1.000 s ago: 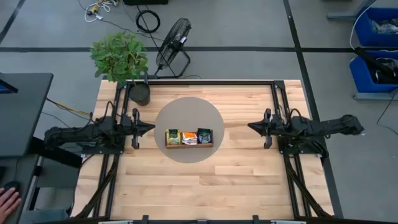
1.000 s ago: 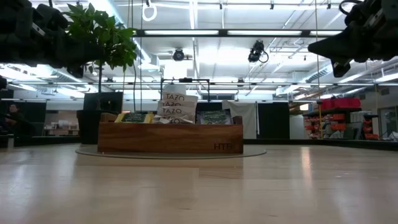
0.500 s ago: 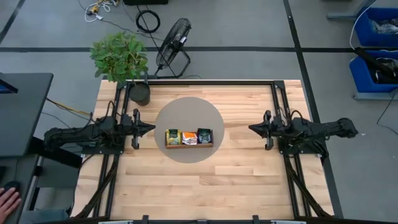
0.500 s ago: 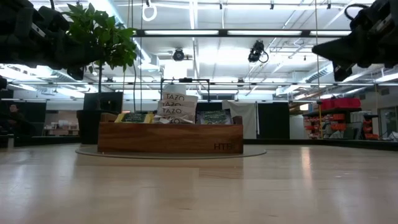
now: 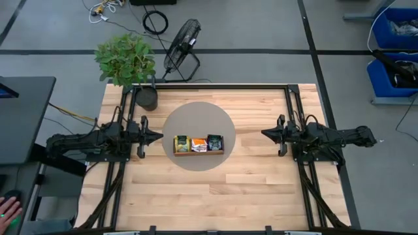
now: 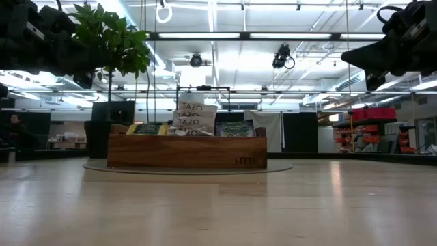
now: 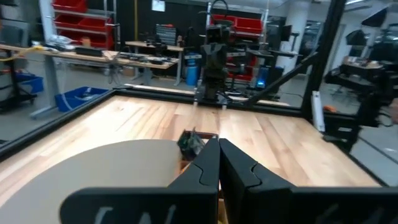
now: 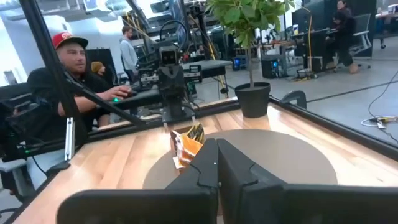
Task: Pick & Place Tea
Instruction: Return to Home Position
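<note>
The yellow-green, orange and navy square paper tea sachets (image 5: 198, 143) are being held in the long brown wooden tray (image 5: 198, 154) at centre. The dark left gripper (image 5: 159, 136) and right gripper (image 5: 263, 134) are hanging closed and empty on either side. A slow, level retraction outward is being advised.

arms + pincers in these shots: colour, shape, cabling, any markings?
The left arm and right arm are both matte black, built from chunky jointed links, with thin black cables looping near the wrists. The left pincer and right pincer each have two flat black fingers that taper to a point, with a stepped notch on the inner edges. No markings are legible.
</note>
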Available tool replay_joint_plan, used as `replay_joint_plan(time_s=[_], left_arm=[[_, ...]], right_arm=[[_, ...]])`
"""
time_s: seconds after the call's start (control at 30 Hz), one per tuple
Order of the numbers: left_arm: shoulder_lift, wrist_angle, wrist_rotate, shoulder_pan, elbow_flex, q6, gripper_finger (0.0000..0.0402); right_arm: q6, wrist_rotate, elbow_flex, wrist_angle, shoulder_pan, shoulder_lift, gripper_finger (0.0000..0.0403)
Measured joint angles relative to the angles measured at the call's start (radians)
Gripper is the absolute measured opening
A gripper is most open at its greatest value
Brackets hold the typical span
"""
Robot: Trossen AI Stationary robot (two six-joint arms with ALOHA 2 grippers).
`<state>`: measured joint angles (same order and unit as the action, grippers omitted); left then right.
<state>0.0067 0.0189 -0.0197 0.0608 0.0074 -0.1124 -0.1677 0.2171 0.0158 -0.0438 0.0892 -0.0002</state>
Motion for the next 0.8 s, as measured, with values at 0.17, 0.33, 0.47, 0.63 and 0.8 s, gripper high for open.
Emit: replay_joint_plan(time_s=[0.17,0.33,0.47,0.63,0.8], left_arm=[[0.002,0.0,0.028,0.0,0.0,-0.008,0.0003],[0.002,-0.003,0.013,-0.002,0.0,-0.033,0.0003],[0.007,-0.005,0.001,-0.015,0.0,-0.039,0.0003],[0.007,-0.004,-0.036,-0.039,0.0,-0.035,0.0003],[0.007,-0.004,-0.047,-0.051,0.0,-0.034,0.0003]], right_arm=[[-0.024,0.0,0.0,0.0,-0.001,0.0,0.0],[-0.053,0.001,0.0,0.001,-0.001,0.0,0.0],[-0.057,0.001,0.0,0.001,-0.001,0.0,0.0],[-0.035,0.003,0.0,0.0,-0.001,0.0,0.0006],[-0.033,0.003,0.0,0.001,-0.001,0.0,0.0007]])
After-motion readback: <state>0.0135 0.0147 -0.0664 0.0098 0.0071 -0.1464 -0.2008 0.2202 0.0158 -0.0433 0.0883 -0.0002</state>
